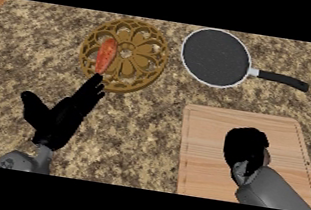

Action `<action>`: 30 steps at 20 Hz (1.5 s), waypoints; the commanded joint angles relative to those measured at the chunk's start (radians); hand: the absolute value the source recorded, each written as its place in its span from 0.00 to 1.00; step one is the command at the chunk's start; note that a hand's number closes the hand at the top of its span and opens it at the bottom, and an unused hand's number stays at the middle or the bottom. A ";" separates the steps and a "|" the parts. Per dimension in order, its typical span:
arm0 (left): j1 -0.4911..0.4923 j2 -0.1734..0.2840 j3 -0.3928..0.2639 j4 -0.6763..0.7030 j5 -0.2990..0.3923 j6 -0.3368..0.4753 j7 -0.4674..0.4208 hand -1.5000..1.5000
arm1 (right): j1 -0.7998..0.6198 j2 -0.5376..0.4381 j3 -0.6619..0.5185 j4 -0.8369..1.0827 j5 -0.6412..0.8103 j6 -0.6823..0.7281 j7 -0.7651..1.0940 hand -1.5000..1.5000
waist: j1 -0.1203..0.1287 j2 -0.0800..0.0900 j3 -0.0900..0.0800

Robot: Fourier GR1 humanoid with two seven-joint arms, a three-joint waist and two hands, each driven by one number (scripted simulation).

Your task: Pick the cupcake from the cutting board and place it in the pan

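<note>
Both forearms are grey, kinda rounded and smooth, with a slightly darker grey band at the wrist end. The left hand (59,118) is all matte black, slim fingers and a chunky thumb, no markings I can spot. The right hand (246,147) is the same flat black, reads as one dark rounded blob. No cables or screws visible.

One head view looks steeply down onto the counter (148,126).
</note>
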 commanded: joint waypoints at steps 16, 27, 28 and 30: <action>-0.003 -0.029 0.041 0.005 -0.030 -0.056 0.022 0.50 | -0.026 0.313 0.064 -0.196 0.089 -0.321 -0.365 1.00 | 0.015 0.004 0.003; -0.016 -0.049 0.056 0.038 -0.053 -0.045 0.014 0.50 | 0.011 0.361 -0.106 -0.379 0.147 -0.751 -0.429 1.00 | -0.005 0.006 0.002; -0.012 -0.036 0.062 0.021 -0.049 -0.047 0.029 0.50 | 0.057 0.357 -0.104 -0.448 0.127 -0.769 -0.433 1.00 | -0.009 0.003 0.002; -0.010 -0.064 0.061 0.063 -0.060 -0.045 -0.012 0.50 | 0.071 0.371 -0.177 -0.457 0.037 -0.782 -0.469 1.00 | -0.008 0.006 0.002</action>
